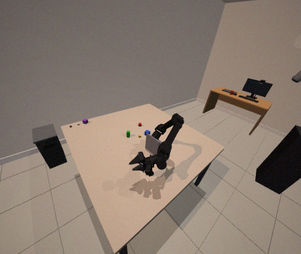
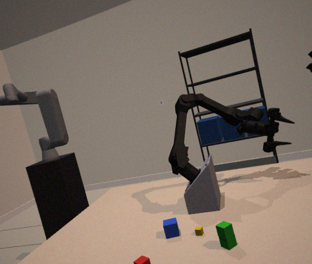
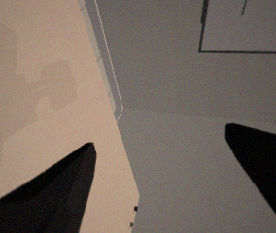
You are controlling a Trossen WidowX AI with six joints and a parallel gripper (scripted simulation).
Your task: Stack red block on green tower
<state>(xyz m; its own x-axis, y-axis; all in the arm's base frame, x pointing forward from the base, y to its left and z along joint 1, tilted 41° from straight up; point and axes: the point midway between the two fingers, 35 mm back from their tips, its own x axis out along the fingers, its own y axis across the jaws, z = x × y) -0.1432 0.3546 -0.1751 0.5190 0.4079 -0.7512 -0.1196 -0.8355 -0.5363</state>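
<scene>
The red block (image 1: 140, 124) (image 2: 141, 260) lies on the table, cut off by the lower edge in the exterior view. The green tower (image 1: 128, 134) (image 2: 226, 235) stands upright on the table, with nothing on top. My gripper (image 1: 131, 166) (image 2: 293, 132) (image 3: 158, 140) is open and empty. It is raised above the table, on the other side of the arm's base from the blocks and well away from both the red block and the green tower. Neither of them shows in the wrist view.
A blue block (image 1: 147, 132) (image 2: 171, 227) and a small yellow block (image 1: 139, 136) (image 2: 199, 231) lie between the green tower and the grey arm mount (image 1: 152, 144) (image 2: 202, 196). A purple block (image 1: 85, 120) and two tiny dark things lie near the table's far left corner.
</scene>
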